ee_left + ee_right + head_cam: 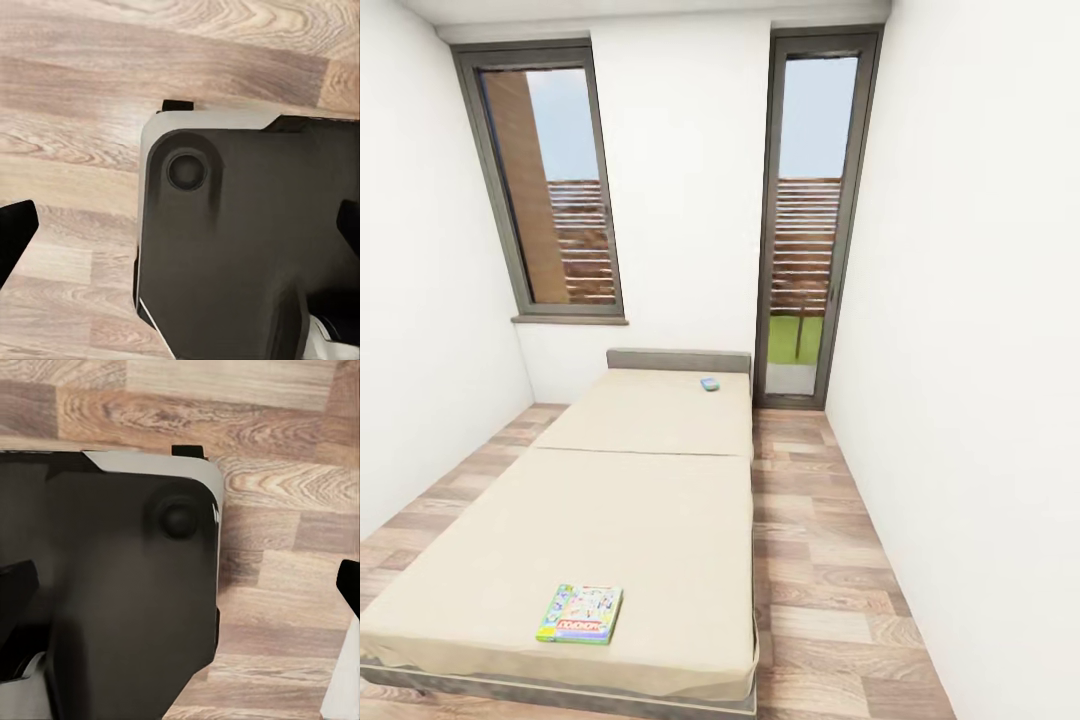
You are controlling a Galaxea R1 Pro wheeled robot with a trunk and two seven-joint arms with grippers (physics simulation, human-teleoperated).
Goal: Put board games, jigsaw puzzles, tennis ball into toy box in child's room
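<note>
In the head view, the bed (630, 500) with its beige mattress runs from the near edge to the grey headboard (678, 360). A green-edged board game (580, 613) with a red title band lies flat near the foot of the bed. A small blue board game (709, 384) lies by the headboard. My left gripper (180, 229) hangs over the robot's dark base (240, 247) and the wood floor, its fingertips (15, 232) far apart with nothing between them. My right gripper (181, 589) is likewise open above the base (112, 600). The table, toy box, jigsaw puzzles and tennis ball are out of view.
White walls close in on both sides. Behind the bed are a tall dark-framed window (550, 190) and a glass door (810, 220). A strip of plank floor (820, 540) runs along the right of the bed, a narrower one on the left (450, 500).
</note>
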